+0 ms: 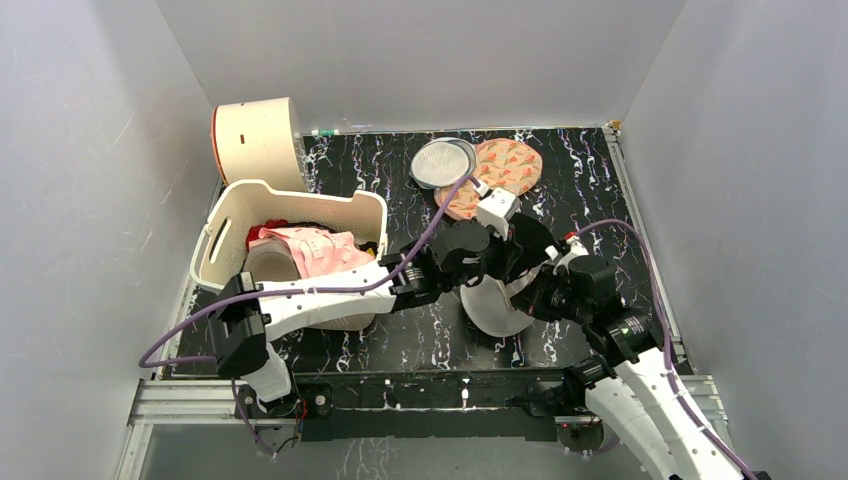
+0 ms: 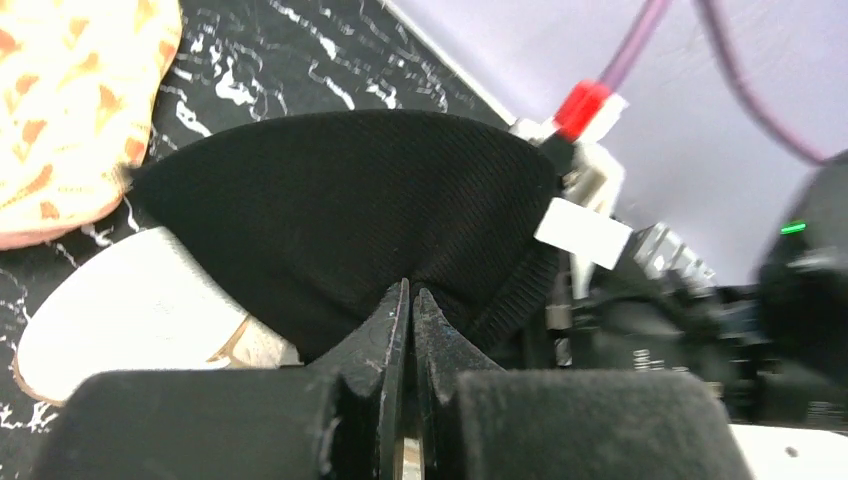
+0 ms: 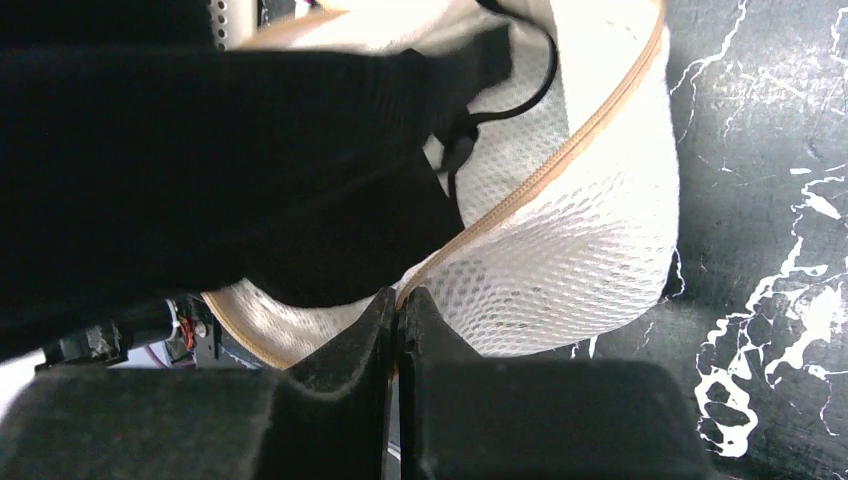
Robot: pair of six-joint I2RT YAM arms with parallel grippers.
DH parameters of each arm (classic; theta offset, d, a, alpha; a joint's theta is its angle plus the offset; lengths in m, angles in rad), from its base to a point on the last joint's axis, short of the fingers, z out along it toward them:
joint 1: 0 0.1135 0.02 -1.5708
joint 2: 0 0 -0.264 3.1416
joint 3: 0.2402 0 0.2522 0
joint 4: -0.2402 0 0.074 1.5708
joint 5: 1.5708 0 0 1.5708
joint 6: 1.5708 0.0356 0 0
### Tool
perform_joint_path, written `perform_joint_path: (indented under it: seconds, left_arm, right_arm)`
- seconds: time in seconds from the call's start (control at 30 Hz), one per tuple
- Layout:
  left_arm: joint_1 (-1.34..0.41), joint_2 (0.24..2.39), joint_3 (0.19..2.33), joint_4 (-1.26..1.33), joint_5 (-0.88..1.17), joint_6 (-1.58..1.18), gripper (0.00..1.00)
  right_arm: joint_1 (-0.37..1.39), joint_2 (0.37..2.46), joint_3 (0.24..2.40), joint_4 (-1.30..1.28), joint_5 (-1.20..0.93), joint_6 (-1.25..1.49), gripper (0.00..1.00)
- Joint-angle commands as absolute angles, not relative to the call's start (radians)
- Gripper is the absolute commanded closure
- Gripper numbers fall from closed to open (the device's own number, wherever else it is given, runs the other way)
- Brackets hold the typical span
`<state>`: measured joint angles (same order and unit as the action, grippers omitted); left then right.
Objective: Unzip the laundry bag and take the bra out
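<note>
Left gripper [image 2: 410,297] is squeezed tight on a black bra [image 2: 340,200] (sticking out of the laundry bag [image 3: 590,260], middle of frame). Right gripper [image 3: 398,302] pinches the bag's zipper edge [image 3: 540,177].

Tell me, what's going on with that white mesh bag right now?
Left tool shut on black bra. Right tool shut on laundry bag at zipper. Bra partly out of bag. Nothing seen blocking.

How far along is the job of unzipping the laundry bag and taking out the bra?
Done: the laundry bag looks unzipped, since black fabric comes out through its opening. In hand: the right gripper pinches the zipper rim while the left gripper holds the black bra. Left: the bra seems not yet clear of the bag.
</note>
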<state>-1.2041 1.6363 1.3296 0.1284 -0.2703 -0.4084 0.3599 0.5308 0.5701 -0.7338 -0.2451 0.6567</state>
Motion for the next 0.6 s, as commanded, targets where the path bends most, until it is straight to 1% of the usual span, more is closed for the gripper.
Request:
perform_joint_path:
  seconds: [0.0,0.27,0.4,0.57]
  left_arm:
    - [-1.202,1.533,1.404,0.192,-0.247,-0.409,1.0]
    - [-1.203,1.492,1.423,0.199,-0.235,-0.425,1.0]
    - [-1.203,1.52,1.425,0.186,-0.267,-0.417,1.0]
    - [-1.2,1.528,1.425,0.186,-0.325,-0.363,1.0]
  right_arm:
    - [0.364,0.537,0.571,-0.692,-0.234,0.656,1.0]
    - [0.364,0.548,0.584,-0.69,-0.22,0.655,1.0]
    - [0.364,0.549,0.606,-0.661,-0.268,0.66,1.0]
    - [0.365,0.553,0.636,-0.698,-0.241,0.62,1.0]
